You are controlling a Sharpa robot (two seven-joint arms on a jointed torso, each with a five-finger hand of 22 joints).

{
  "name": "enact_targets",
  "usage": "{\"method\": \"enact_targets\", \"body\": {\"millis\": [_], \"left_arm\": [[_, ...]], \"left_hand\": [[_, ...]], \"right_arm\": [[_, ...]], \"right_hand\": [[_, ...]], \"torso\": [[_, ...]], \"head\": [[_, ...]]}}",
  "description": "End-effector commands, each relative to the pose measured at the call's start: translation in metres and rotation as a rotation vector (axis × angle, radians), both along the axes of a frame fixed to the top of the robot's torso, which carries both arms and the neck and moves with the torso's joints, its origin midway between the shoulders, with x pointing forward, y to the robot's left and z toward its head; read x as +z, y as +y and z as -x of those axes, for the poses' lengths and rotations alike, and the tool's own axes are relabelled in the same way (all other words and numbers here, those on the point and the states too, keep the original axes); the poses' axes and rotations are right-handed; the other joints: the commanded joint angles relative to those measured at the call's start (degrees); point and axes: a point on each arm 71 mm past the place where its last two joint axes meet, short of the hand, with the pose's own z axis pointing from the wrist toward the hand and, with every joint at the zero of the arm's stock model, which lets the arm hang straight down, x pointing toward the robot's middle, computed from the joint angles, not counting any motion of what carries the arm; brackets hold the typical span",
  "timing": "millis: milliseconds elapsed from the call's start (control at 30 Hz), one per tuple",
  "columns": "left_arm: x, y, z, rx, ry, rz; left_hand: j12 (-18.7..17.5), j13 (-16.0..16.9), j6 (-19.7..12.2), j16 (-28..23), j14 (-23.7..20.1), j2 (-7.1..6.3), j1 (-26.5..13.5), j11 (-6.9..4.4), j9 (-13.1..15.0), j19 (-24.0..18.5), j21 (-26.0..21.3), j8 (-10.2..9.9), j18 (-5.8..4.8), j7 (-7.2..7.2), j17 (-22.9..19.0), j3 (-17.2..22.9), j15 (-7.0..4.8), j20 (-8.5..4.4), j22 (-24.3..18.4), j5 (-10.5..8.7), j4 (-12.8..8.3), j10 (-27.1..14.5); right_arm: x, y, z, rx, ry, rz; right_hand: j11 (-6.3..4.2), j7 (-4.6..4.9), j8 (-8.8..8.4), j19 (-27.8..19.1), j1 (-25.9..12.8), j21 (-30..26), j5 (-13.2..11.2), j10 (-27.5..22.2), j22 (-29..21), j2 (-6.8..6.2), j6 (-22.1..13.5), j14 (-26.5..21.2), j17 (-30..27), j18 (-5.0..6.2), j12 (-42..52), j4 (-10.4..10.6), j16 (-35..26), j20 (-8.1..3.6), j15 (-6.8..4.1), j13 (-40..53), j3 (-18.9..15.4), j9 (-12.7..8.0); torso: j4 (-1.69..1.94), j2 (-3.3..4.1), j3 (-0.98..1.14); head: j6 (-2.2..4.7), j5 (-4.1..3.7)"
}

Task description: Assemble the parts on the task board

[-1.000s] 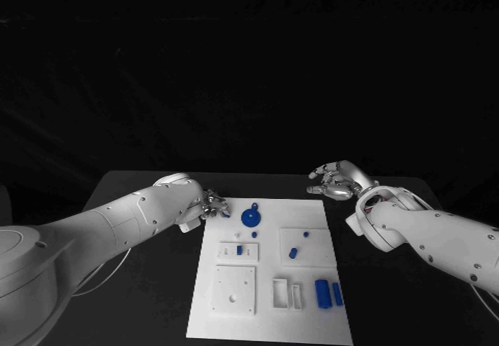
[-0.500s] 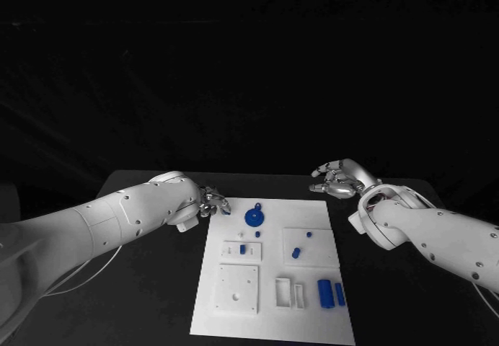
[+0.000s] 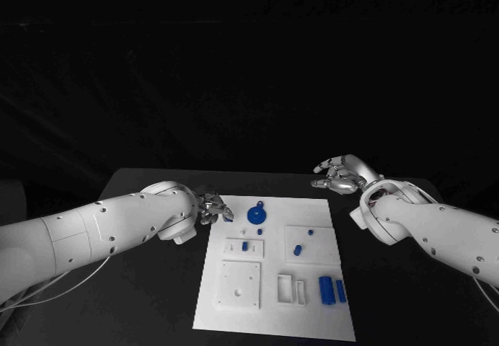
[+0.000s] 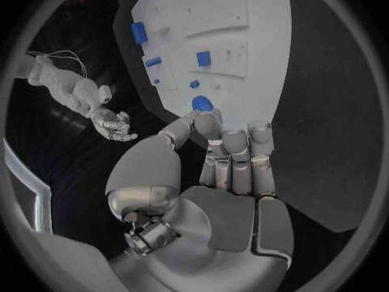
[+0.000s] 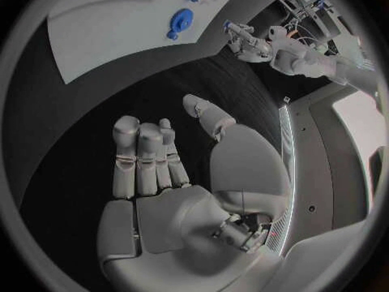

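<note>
The white task board lies lengthwise on the black table. My left hand hovers at its far left corner with fingers curled. In the right wrist view this left hand pinches a small blue part at its fingertips. A round blue disc with a knob sits on the board just beside that hand. My right hand hangs above the table past the board's far right corner, fingers half curled, holding nothing. In its own wrist view the right hand has a bare palm.
Small blue parts stand in the board's middle blocks. Two blue bars lie at its near right. A white square plate and a slotted holder sit at the near end. Black table surrounds the board.
My left arm's elbow has swung lower and outward while its hand stays at the board's corner. The right hand has barely moved.
</note>
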Motion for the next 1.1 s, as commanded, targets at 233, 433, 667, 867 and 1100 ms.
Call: {"method": "enact_targets", "body": {"millis": [233,433,667,867,1100], "left_arm": [[-0.019,-0.010,0.021,-0.060,-0.050,-0.063],[-0.037,-0.012,0.029,-0.073,-0.020,-0.081],[-0.052,-0.013,0.034,-0.081,0.003,-0.093],[-0.061,-0.015,0.035,-0.086,0.000,-0.102],[-0.065,-0.013,0.034,-0.083,-0.017,-0.117]], "left_hand": [[-0.1,0.0,4.7,0.3,1.9,-0.33,0.4,-0.15,-0.2,0.7,0.2,1.6,-0.15,-2.19,-0.1,1.6,-1.31,-6.30,0.1,0.36,-1.3,0.6],[0.4,0.3,5.0,0.7,2.3,-0.42,0.3,-0.34,-0.4,1.0,0.4,2.0,-0.11,-2.39,0.0,1.7,-1.46,-6.42,0.1,1.21,-1.2,0.9],[0.6,0.4,5.3,0.8,2.3,-0.41,0.0,-0.42,-0.5,1.1,0.5,2.3,-0.11,-2.47,0.1,1.7,-1.49,-6.47,0.2,1.72,-1.1,0.9],[0.6,0.4,5.4,0.8,2.3,-0.41,-0.1,-0.45,-0.5,1.1,0.5,2.4,-0.11,-2.51,0.1,1.7,-1.50,-6.49,0.2,1.83,-1.1,0.9],[0.7,0.4,5.5,0.9,2.3,-0.44,-0.2,-0.50,-0.6,1.2,0.5,2.6,-0.10,-2.56,0.1,1.8,-1.53,-6.52,0.2,2.06,-1.1,0.9]], "right_arm": [[-0.001,0.002,0.000,0.017,0.012,0.003],[-0.001,0.002,0.000,0.018,0.012,0.002],[-0.001,0.001,0.000,0.017,0.012,0.003],[-0.001,0.001,0.001,0.019,0.012,0.003],[-0.002,0.001,0.001,0.018,0.012,0.003]], "right_hand": [[-0.07,0.82,0.25,0.0,-0.6,-0.2,0.4,-0.5,0.7,0.15,-0.5,-0.5,-0.1,3.96,0.3,0.1,-0.2,-0.31,0.00,-0.1,-0.3,-0.1],[-0.07,0.83,0.24,0.0,-0.6,-0.3,0.5,-0.5,0.7,0.18,-0.6,-0.5,-0.1,3.96,0.3,0.2,-0.2,-0.31,0.00,-0.1,-0.3,-0.1],[-0.07,0.83,0.24,0.0,-0.6,-0.3,0.6,-0.5,0.7,0.19,-0.6,-0.5,-0.1,3.96,0.3,0.2,-0.2,-0.32,0.00,-0.2,-0.3,-0.1],[-0.07,0.83,0.24,0.0,-0.6,-0.3,0.7,-0.5,0.7,0.20,-0.6,-0.5,-0.1,3.96,0.3,0.2,-0.2,-0.32,0.00,-0.2,-0.3,-0.1],[-0.06,0.83,0.24,0.0,-0.7,-0.3,0.9,-0.5,0.7,0.21,-0.6,-0.5,-0.1,3.96,0.3,0.2,-0.2,-0.32,0.01,-0.2,-0.3,-0.1]], "torso": [[0.20,-0.12,-0.03],[0.13,0.00,-0.03],[-0.01,0.04,-0.01],[0.01,0.00,0.00],[0.01,-0.01,-0.04]], "head": [[-0.54,0.25],[-0.78,0.44],[-1.01,0.52],[-1.19,0.34],[-1.21,0.20]]}}
